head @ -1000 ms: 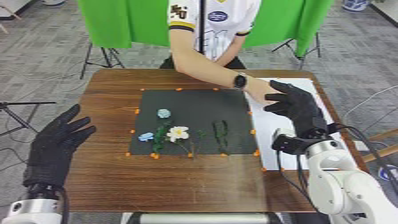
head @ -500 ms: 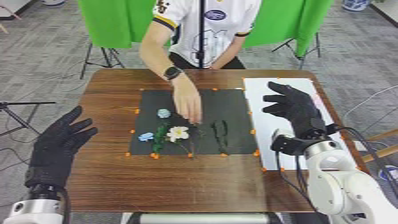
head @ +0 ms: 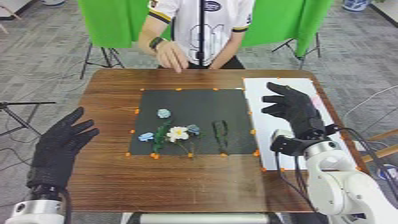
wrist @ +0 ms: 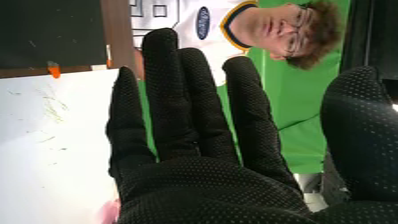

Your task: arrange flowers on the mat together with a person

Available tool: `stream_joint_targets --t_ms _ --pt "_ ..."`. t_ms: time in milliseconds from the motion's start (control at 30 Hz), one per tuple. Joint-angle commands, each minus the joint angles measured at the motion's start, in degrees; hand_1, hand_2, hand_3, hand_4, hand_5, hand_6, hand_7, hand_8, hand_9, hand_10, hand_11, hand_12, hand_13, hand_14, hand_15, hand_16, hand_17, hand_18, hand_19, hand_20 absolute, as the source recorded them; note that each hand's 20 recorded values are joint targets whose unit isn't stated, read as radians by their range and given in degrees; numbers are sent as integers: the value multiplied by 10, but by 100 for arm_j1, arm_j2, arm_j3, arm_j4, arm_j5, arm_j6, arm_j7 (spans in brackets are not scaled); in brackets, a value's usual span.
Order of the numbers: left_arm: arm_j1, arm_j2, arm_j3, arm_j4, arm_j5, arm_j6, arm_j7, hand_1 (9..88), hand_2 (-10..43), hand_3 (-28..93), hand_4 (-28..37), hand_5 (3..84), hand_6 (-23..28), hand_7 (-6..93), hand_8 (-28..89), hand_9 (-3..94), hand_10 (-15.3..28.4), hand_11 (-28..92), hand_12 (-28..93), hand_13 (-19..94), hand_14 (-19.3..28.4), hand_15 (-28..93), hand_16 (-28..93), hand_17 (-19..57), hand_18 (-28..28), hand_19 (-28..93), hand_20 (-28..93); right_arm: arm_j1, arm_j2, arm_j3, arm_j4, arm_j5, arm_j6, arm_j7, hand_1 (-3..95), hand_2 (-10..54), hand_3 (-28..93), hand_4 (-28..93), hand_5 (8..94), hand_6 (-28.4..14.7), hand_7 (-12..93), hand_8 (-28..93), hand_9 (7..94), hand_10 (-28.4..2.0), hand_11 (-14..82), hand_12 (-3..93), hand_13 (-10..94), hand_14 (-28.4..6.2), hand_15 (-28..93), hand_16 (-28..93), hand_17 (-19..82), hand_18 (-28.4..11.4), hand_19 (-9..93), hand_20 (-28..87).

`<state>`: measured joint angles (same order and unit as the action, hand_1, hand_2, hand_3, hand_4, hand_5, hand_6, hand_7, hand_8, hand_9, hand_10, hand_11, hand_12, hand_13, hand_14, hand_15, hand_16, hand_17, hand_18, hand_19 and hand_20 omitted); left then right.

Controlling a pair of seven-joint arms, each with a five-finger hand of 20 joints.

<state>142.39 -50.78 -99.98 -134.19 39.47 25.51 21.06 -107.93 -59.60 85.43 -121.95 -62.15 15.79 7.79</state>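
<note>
The fingers of my right hand (head: 298, 107) are straight and apart, raised over the white sheet (head: 266, 86), with the flowers off to my left, well apart from them. Something pink (head: 317, 101) lies just beside this hand, partly hidden behind it; I cannot tell what it is. Green scraps (wrist: 53, 107) lie on the sheet, too fine to make out. On the dark mat (head: 191, 100), green stems (head: 221, 136) are nearest me, then a grey-blue flower (head: 194, 129) just beside the white flower (head: 179, 133). Farther left are a light blue flower (head: 147, 136) and, toward the far side, a pale blue flower (head: 163, 113). Leaves and stems overlap below the blooms, so I cannot tell which belongs to which. My left hand (head: 58, 155), fingers also extended, is over the surface's (head: 169, 185) left edge. A person's hand (head: 172, 56) is near the far edge.
</note>
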Motion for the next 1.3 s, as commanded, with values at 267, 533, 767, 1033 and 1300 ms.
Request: stream_joint_targets --t_ms 267,533,767,1033,1300 --pt "31 153 109 21 -100 116 91 214 62 797 -283 362 77 145 -104 339 196 287 94 242 264 578 -120 -88 226 529 116 102 139 101 116 -228 -24 107 219 42 744 -258 510 -21 132 -113 526 -176 189 155 465 -181 580 95 97 -228 539 182" --pt "43 170 140 15 -97 132 108 214 61 799 -283 362 78 146 -104 339 196 287 94 242 264 579 -120 -88 226 529 115 274 536 388 339 -697 114 272 222 42 745 -255 505 -21 129 -112 517 -180 186 154 463 -183 583 94 108 -226 550 186" --pt "57 234 177 14 -145 163 200 215 61 798 -283 362 78 147 -104 339 197 289 94 242 264 579 -120 -88 226 528 114 860 936 403 758 -1694 367 993 223 38 754 -250 500 -22 124 -109 502 -180 178 153 473 -182 592 95 119 -234 563 186" --pt "76 302 243 13 -186 199 385 215 60 800 -283 360 78 148 -104 339 197 291 95 241 263 578 -120 -88 226 528 114 2383 1586 -761 1824 -3773 -47 2505 257 8 758 -246 458 -13 128 -107 449 -185 162 154 471 -169 600 92 138 -231 575 177" --pt "-43 262 288 20 -154 176 346 216 60 800 -283 360 78 149 -105 340 197 291 94 242 264 578 -120 -88 225 528 113 3407 1876 -1919 2681 -5217 -533 3572 276 -8 756 -248 435 -2 140 -112 425 -186 147 155 475 -159 604 83 158 -224 598 165"
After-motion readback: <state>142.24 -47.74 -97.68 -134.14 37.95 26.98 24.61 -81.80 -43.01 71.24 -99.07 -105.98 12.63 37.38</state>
